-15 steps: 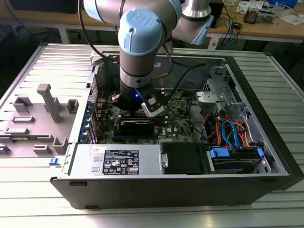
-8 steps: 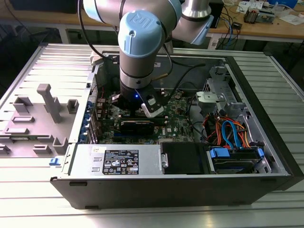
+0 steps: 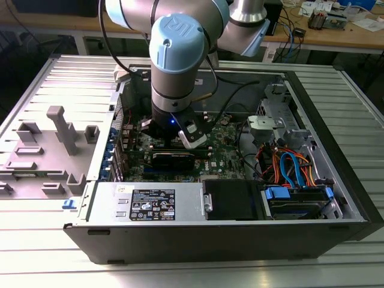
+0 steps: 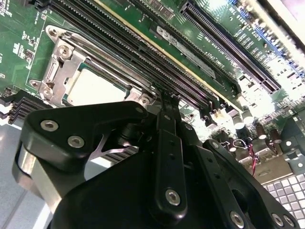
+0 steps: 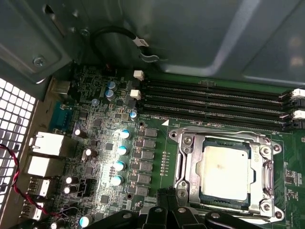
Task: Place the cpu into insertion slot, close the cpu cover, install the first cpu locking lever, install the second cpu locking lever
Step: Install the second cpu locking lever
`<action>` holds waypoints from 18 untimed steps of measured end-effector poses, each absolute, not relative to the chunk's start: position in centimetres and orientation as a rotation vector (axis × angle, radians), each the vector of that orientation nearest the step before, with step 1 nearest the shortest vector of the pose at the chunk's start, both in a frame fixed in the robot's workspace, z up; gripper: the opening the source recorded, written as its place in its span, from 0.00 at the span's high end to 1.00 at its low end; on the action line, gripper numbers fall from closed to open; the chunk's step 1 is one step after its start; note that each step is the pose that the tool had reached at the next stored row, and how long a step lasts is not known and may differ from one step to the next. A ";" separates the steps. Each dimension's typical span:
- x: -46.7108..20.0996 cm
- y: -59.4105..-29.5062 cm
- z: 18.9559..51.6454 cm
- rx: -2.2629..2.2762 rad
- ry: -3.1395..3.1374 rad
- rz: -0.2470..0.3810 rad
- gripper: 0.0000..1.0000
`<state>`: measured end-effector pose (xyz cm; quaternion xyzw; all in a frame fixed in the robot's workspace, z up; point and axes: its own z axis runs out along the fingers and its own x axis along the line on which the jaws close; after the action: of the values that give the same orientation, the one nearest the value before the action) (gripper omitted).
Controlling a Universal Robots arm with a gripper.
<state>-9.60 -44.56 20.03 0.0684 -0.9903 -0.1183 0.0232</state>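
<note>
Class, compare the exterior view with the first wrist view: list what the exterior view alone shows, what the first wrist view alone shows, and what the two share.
Exterior view alone: the open computer case on the slatted table, the grey fixture blocks, the arm reaching down inside.

First wrist view alone: the cpu seated in the insertion slot, with the cpu cover closed around it.

Shared: the green motherboard.

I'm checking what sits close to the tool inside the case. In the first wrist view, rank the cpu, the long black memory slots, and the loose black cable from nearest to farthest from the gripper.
1. The cpu, seated under the cpu cover, right beside the gripper.
2. The memory slots, just beyond the socket.
3. The black cable, against the case wall, farthest.
</note>
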 end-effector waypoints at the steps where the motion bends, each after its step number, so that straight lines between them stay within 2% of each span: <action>1: -9.6 -44.5 20.0 0.212 -3.066 -0.366 0.89; 8: -9.6 -44.3 19.9 0.212 -3.067 -0.358 0.89; 18: -9.6 -44.1 22.1 0.211 -3.068 -0.338 0.89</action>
<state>-9.60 -44.14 22.12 0.0682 -0.9914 -0.1091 0.0238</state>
